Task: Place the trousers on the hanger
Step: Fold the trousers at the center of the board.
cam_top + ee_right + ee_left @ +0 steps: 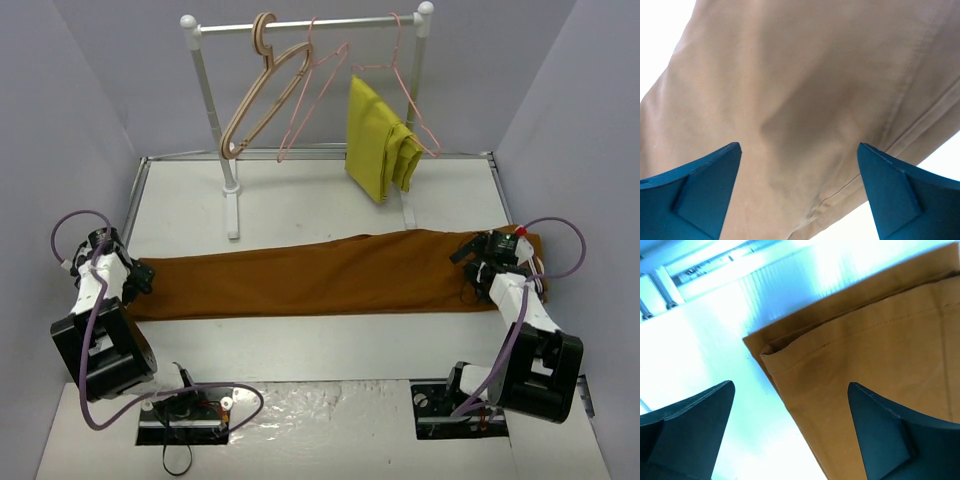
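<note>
The rust-brown trousers lie flat across the white table, leg ends at the left, waist at the right. My left gripper is open over the leg hem; one finger is above the cloth, the other above bare table. My right gripper is open just above the waist end, both fingers over the cloth. Two pink wire hangers hang on the rail at the back: one is empty, the other carries a mustard-yellow garment.
A white clothes rail on two posts stands at the back of the table. A beige wooden hanger hangs at its left. Grey walls close in both sides.
</note>
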